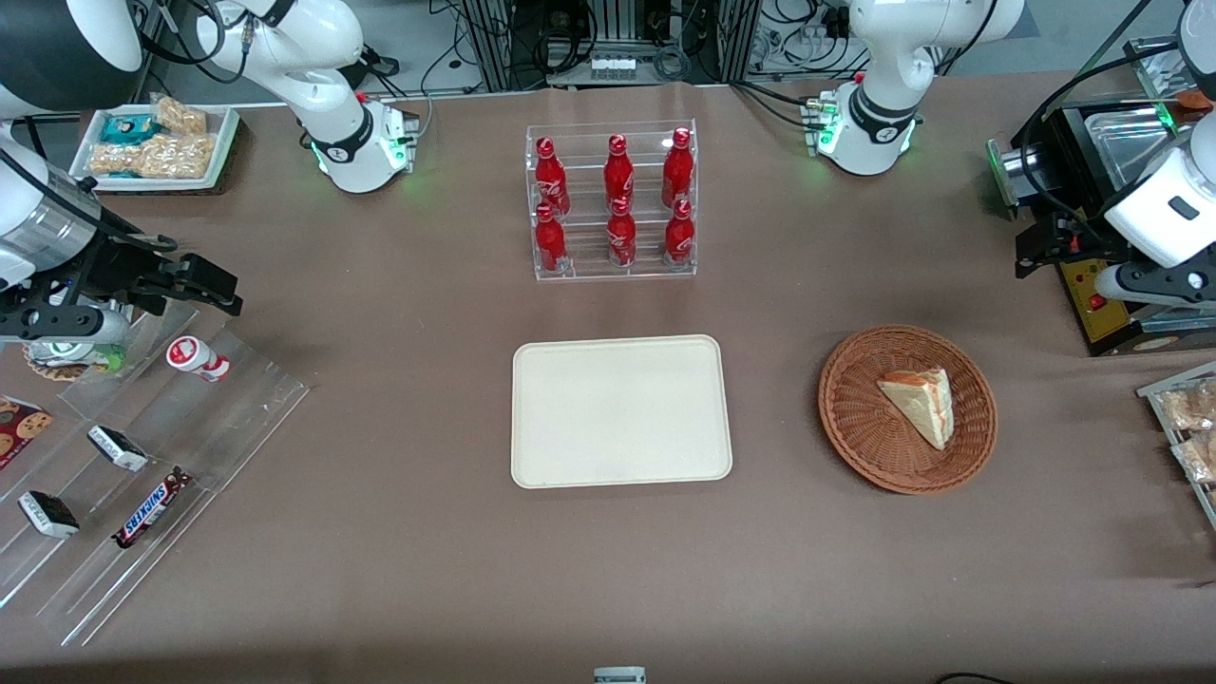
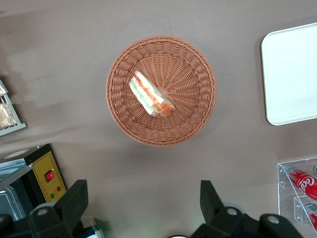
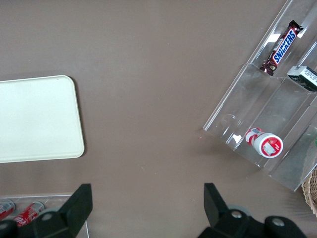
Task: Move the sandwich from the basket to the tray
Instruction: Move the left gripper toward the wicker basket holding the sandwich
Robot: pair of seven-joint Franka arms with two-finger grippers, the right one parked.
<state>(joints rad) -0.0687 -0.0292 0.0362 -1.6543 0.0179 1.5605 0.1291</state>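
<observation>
Resting in the basket point(image 2: 161, 90), sandwich point(image 2: 151, 95), gripper point(image 2: 143, 203) above the table, fingers point(image 2: 74, 203) spread apart, holding nothing

The sandwich point(image 1: 920, 404) lies in the basket point(image 1: 860, 418), beside the bare tray point(image 1: 622, 411). The gripper point(image 1: 1031, 249) hangs farther back, apart from the basket.

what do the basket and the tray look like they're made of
The basket looks like woven wicker, reddish-brown and matte: radiating strands show around the sandwich. The tray seems moulded plastic or fibre pulp, cream, matte, faintly speckled. The open gripper hangs above the table beside the basket.
</observation>
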